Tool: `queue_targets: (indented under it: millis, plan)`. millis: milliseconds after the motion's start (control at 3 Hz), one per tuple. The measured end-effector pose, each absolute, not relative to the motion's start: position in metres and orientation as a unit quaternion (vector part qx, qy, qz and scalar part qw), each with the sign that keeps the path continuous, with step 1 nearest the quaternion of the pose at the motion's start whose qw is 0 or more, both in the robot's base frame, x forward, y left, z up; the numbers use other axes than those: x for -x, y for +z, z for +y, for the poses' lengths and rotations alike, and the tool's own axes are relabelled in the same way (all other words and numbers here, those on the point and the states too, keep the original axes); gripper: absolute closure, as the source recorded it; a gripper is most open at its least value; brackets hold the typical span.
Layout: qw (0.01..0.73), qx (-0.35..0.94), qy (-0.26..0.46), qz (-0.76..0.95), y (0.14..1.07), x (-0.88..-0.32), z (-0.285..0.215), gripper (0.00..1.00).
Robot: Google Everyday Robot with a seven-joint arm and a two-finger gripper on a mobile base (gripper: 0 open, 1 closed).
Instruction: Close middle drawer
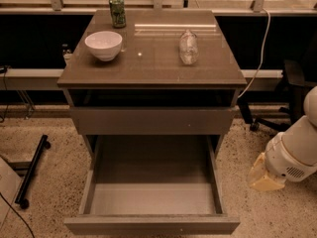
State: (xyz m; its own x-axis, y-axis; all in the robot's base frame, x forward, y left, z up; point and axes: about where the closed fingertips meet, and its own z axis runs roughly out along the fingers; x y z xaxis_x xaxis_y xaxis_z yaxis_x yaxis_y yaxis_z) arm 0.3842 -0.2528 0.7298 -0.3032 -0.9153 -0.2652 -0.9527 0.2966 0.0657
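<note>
The middle drawer (151, 225) is pulled far out toward the camera. Its flat grey-brown front sits at the bottom edge of the view and its deep box with a pale grey floor (152, 197) holds nothing that shows. Above it is the upper drawer front (151, 120), with a dark gap under the tabletop. The lowest front is hidden. My gripper (261, 175) shows as a tan end piece on the white arm (293, 152). It hangs low over the floor, to the right of the open drawer and apart from it.
On the tabletop (158, 66) stand a white bowl (103, 44), a green can (117, 11) and a clear plastic bottle (188, 46) lying down. A white cable (260, 53) hangs at the right. A black wheeled stand (30, 170) is on the speckled floor at the left.
</note>
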Motion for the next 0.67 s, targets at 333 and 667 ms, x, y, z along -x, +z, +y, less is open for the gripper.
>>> queue_targets:
  millis: [333,667]
  plan:
    - [0.075,0.574,0.128,0.805,0.677,-0.389,-0.243,1.0]
    - [0.069,0.566,0.135,0.81,0.645,-0.39,-0.236,1.0]
